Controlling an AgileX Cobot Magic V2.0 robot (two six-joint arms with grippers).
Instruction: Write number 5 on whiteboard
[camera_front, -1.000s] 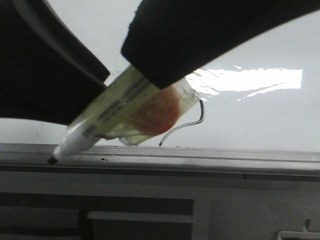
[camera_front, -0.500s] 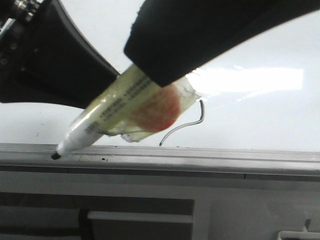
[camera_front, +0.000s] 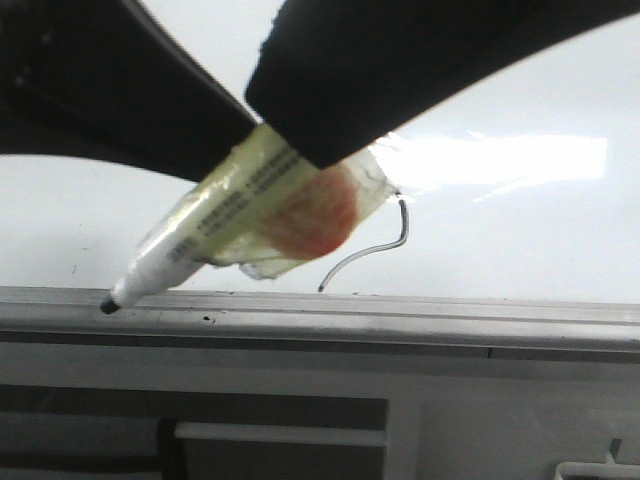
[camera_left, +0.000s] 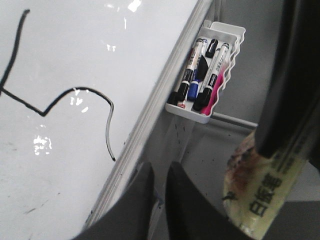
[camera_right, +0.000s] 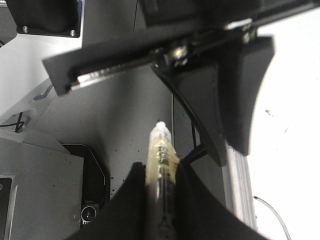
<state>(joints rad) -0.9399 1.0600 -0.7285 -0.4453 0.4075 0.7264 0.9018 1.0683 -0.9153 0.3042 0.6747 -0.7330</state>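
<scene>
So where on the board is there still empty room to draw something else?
The whiteboard is bare between the number 5 and the grey frame rail, and also below the 5's curved tail. It is crowded beside the rail, where the marker tray hangs and the right gripper holds the marker.

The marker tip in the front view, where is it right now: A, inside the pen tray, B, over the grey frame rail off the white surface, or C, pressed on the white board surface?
B: the marker tip sits over the grey frame rail, below the whiteboard.
</scene>
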